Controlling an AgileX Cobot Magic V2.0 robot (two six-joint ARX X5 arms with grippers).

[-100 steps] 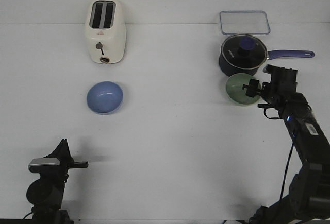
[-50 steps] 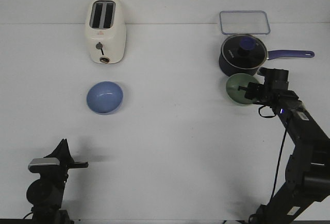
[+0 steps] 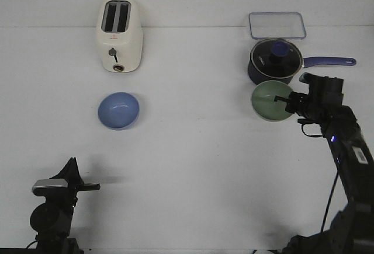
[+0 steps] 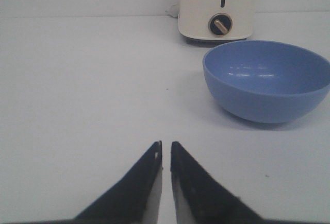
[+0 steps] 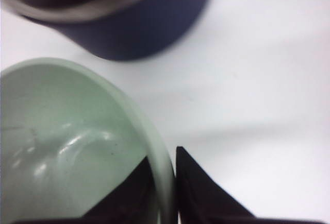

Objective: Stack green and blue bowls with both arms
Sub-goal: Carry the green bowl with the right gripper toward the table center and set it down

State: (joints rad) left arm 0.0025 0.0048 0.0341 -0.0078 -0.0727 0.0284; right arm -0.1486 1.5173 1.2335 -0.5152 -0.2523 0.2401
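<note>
The pale green bowl (image 3: 269, 101) is held off the table at the right, just in front of the navy saucepan. My right gripper (image 3: 284, 100) is shut on its right rim, one finger inside and one outside; in the right wrist view the rim (image 5: 164, 167) sits between the fingers of the gripper (image 5: 165, 157). The blue bowl (image 3: 119, 110) sits upright on the table at the left, in front of the toaster; it also shows in the left wrist view (image 4: 268, 82). My left gripper (image 4: 165, 145) is shut and empty, low at the front left (image 3: 93, 187), well short of the blue bowl.
A cream toaster (image 3: 119, 35) stands behind the blue bowl. The navy lidded saucepan (image 3: 274, 61) with a long handle pointing right sits right behind the green bowl, close to my right gripper. A clear rectangular lid (image 3: 277, 25) lies at the back right.
My right gripper has raised the green bowl, which now looks larger and sits a little further left. The left arm and the blue bowl have not moved.
</note>
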